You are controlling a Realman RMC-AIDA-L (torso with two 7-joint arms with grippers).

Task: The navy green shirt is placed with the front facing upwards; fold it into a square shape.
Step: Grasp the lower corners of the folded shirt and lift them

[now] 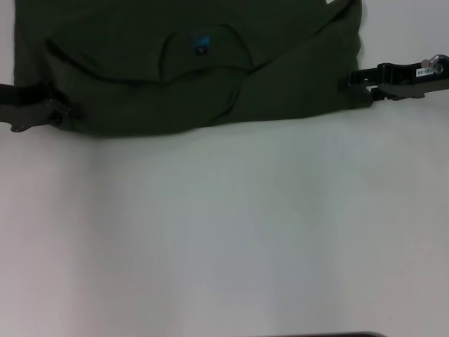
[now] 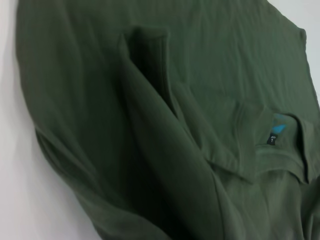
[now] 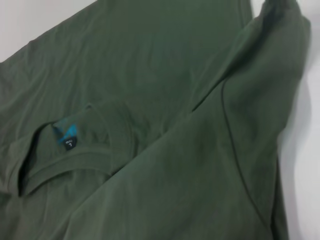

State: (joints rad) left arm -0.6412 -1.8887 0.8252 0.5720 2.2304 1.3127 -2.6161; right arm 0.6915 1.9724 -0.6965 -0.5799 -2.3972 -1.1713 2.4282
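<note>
One plain white table (image 1: 224,232) fills most of the head view, and nothing of the room beyond it is shown. The dark green shirt (image 1: 140,77) is spread across the table's far edge, partly folded, with its ribbed collar (image 1: 203,49) turned up and fabric doubled over on both sides of the collar. A small blue neck label (image 1: 200,43) is seen inside the collar; below it a dark tag (image 3: 70,144) carries the size mark L. The left gripper (image 1: 59,112) is placed at the shirt's left edge, the right gripper (image 1: 361,84) at its right edge, each touching the cloth. How far either pair of jaws is parted, and whether cloth is pinched, cannot be told.
</note>
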